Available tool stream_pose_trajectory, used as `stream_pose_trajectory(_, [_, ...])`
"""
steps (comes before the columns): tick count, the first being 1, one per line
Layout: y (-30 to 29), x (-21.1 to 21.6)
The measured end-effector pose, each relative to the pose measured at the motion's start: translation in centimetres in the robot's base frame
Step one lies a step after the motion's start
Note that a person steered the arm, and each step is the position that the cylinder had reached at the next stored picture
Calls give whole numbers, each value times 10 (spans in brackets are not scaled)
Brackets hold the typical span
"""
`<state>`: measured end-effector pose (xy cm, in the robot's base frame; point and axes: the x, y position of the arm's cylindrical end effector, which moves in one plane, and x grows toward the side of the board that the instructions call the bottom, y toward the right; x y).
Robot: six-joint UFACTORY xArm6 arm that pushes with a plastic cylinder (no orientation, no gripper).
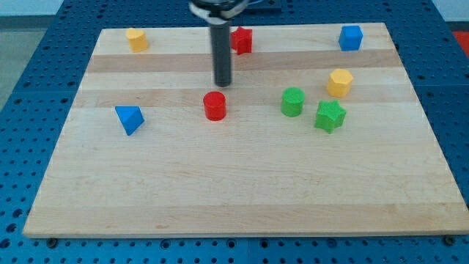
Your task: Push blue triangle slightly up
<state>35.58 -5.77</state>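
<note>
no containers here, just blocks loose on the wooden table (242, 198). blue triangle (129, 119) sits alone near the view's left edge, a solid blue wedge pointing down-ish. no jaws on this arm, only a rod holding nothing; my tip (223, 83) is just above the red cylinder (215, 105), well apart from the triangle. green cylinder (292, 101) and green star (330, 116) sit to the right.

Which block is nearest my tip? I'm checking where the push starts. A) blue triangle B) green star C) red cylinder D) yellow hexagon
C: my tip ends just above the red cylinder in the view, apart from it, while the blue triangle lies far toward the view's left.
</note>
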Motion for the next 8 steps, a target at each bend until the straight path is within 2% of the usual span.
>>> stream_pose_trajectory(2, [-60,38])
stream_pose_trajectory(5, [-82,101])
stream_pose_trajectory(6, [-124,101])
stream_pose_trajectory(8, [-166,98])
